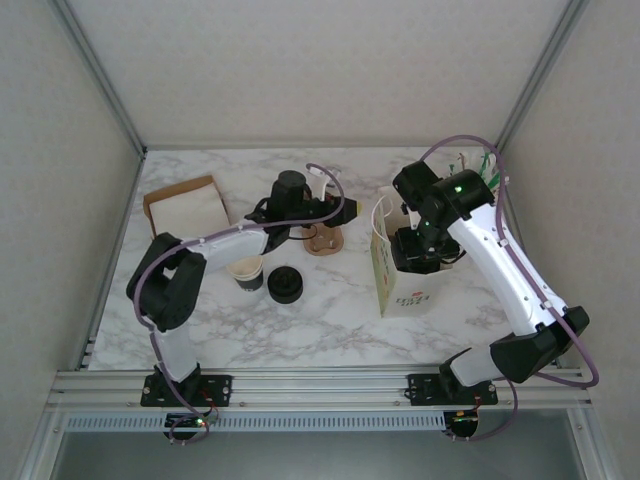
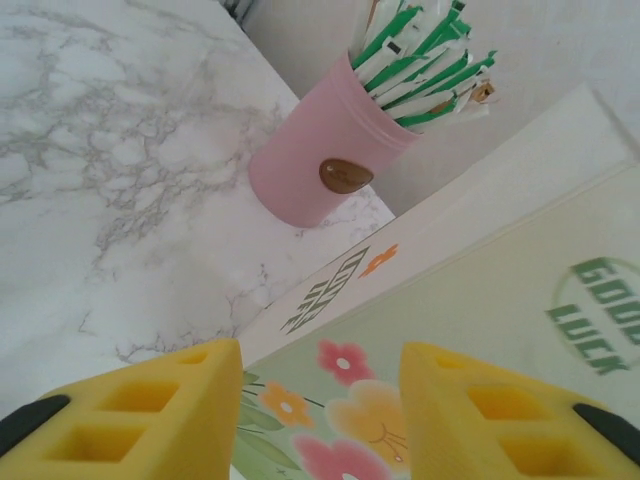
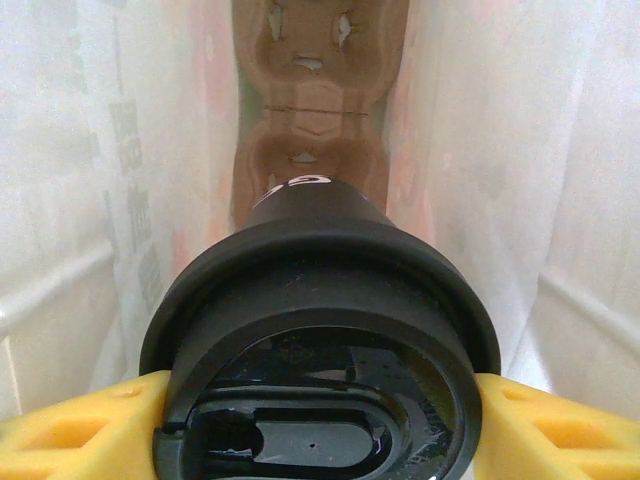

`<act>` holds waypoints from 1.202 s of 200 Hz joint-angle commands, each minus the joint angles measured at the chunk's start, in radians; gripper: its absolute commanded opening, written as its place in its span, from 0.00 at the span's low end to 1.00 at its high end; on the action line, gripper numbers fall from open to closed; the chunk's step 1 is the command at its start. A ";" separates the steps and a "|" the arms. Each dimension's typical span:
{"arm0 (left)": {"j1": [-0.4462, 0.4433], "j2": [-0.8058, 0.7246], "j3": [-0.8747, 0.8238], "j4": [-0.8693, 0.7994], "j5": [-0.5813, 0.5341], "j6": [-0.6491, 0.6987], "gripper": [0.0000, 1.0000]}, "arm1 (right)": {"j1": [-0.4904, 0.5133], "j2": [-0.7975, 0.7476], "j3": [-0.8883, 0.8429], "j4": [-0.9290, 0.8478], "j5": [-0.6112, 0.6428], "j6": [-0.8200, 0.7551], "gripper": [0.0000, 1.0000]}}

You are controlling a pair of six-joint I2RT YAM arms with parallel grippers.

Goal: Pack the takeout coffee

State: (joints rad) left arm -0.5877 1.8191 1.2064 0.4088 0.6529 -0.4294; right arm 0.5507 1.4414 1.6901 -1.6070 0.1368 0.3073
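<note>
The takeout coffee inside the paper bag, above a cup carrier at its bottom

Lettering on the paper bag
Green "GOOD LUCK" in a round badge on the bag's flowered face. The slanted green print on the bag's side panel is too skewed to read. Inside the bag, a white mark on the takeout coffee is illegible.

Smooth marble-look tabletop, slight sheen; takeout coffee w/ glossy blk plastic lid, matt paper wall; paper bag thin, matt, semi-translucent; cup carrier rough brown moulded cardboard; pink pot smooth matt; left claw matt yellow plastic
</note>
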 commanded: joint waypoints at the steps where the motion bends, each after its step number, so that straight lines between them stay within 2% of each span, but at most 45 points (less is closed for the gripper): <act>1: -0.007 -0.073 -0.051 0.027 -0.038 -0.036 0.47 | -0.004 -0.001 0.000 -0.038 0.018 0.012 0.68; 62: -0.015 -0.217 -0.186 0.078 -0.070 -0.114 0.58 | -0.038 0.017 -0.008 0.000 0.002 -0.005 0.68; 144: -0.070 -0.382 -0.289 0.044 -0.123 -0.106 0.79 | -0.071 0.013 -0.061 0.043 -0.013 -0.020 0.68; 240: -0.223 -0.514 -0.380 0.058 -0.169 -0.115 0.78 | -0.101 0.013 -0.120 0.095 -0.031 -0.036 0.68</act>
State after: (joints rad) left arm -0.7776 1.3537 0.8436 0.4412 0.5079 -0.5468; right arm 0.4637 1.4540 1.5902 -1.5269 0.1257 0.2905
